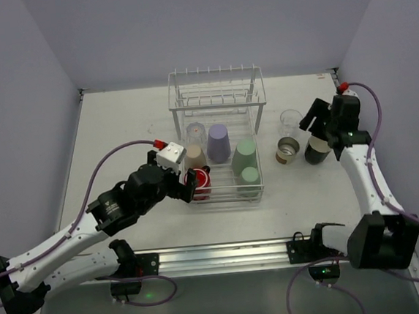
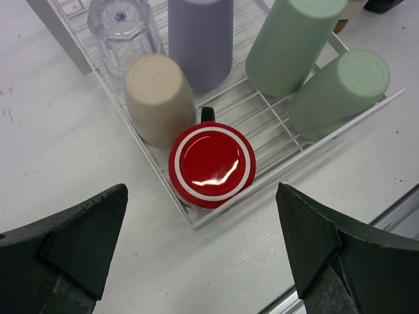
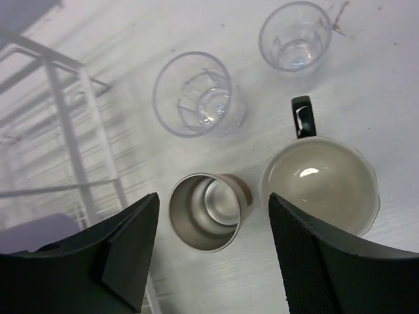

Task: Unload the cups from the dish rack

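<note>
The white wire dish rack (image 1: 216, 90) holds several upturned cups: a clear one (image 1: 196, 133), tan (image 1: 194, 157), lavender (image 1: 218, 142), two pale green (image 1: 244, 154) and a red one (image 1: 199, 180) in the near corner. My left gripper (image 1: 190, 182) hovers open just short of the red cup (image 2: 211, 162), fingers wide on either side. On the table right of the rack stand two clear cups (image 3: 196, 95), a steel cup (image 3: 206, 210) and a black mug (image 3: 321, 183), all upright. My right gripper (image 3: 213, 209) is open above the steel cup, holding nothing.
A metal rail (image 1: 225, 255) runs along the near table edge between the arm bases. Grey walls close in on the left, back and right. The rack's raised upper shelf (image 3: 62, 91) stands just left of the right gripper.
</note>
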